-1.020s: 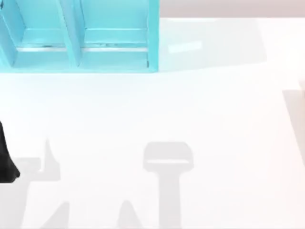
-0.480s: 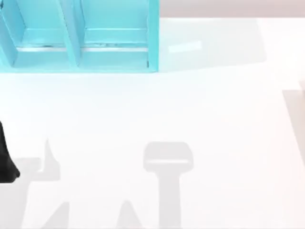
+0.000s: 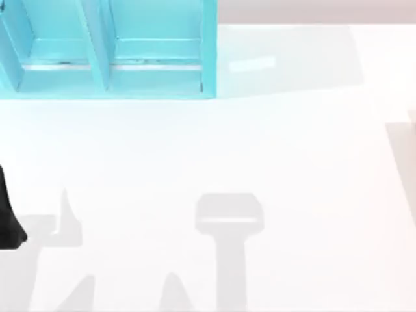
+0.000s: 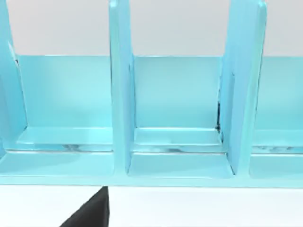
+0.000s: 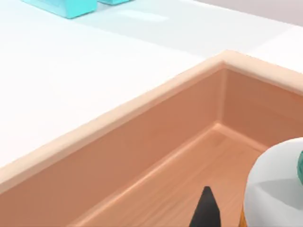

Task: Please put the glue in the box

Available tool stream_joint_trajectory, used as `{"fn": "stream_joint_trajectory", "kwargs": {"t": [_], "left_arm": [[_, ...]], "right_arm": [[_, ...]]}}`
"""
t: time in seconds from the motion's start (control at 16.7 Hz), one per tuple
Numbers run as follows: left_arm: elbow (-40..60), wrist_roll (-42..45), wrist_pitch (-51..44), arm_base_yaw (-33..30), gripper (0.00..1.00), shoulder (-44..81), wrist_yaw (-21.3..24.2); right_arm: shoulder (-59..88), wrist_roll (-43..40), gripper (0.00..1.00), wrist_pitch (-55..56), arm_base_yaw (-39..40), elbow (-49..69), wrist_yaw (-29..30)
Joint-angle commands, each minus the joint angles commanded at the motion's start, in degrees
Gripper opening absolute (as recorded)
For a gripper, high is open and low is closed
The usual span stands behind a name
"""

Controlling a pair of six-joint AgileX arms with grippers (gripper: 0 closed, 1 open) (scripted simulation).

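At the far left edge of the top view a dark part of the left arm (image 3: pixel 8 218) juts over the white tabletop (image 3: pixel 214 149); whether the left hand is apart or together cannot be told. At the far left stands a teal rack (image 3: pixel 110 49), open toward the near side, with upright dividers splitting it into compartments. The left wrist view faces this rack (image 4: pixel 177 118) head-on, showing three of its compartments side by side, and a dark finger (image 4: pixel 92 213) pokes in at the edge just before the rack's front lip. Grey shadows lie across the middle of the tabletop. At the far right edge of the top view a pale strip of the box (image 3: pixel 412 117) just peeks in. The right wrist view looks down into that box (image 5: pixel 142 142), a tan tray with a light rim and wood-grain floor, set on the tabletop well apart from the rack. The glue (image 5: pixel 277 184) is inside the box, its white shoulder and a bit of teal cap showing, just beside a dark fingertip (image 5: pixel 206 210) of the right hand; whether that hand is clamped on it cannot be told.
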Motion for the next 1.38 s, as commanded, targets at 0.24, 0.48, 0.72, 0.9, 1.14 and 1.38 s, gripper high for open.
{"fn": "stream_joint_trajectory", "kwargs": {"t": [0.24, 0.48, 0.72, 0.9, 1.14, 1.38], "left_arm": [[0.00, 0.00, 0.00, 0.00, 1.00, 0.00, 0.00], [0.00, 0.00, 0.00, 0.00, 1.00, 0.00, 0.00], [0.00, 0.00, 0.00, 0.00, 1.00, 0.00, 0.00], [0.00, 0.00, 0.00, 0.00, 1.00, 0.00, 0.00], [0.00, 0.00, 0.00, 0.00, 1.00, 0.00, 0.00], [0.00, 0.00, 0.00, 0.00, 1.00, 0.00, 0.00]], "right_arm": [[-0.05, 0.05, 0.00, 0.11, 0.06, -0.08, -0.01], [-0.05, 0.05, 0.30, 0.11, 0.06, -0.08, -0.01], [-0.05, 0.05, 0.60, 0.11, 0.06, -0.08, -0.01], [-0.05, 0.05, 0.83, 0.11, 0.06, -0.08, -0.01], [-0.05, 0.05, 1.00, 0.11, 0.06, -0.08, -0.01], [-0.05, 0.05, 1.00, 0.11, 0.06, -0.08, -0.01]]}}
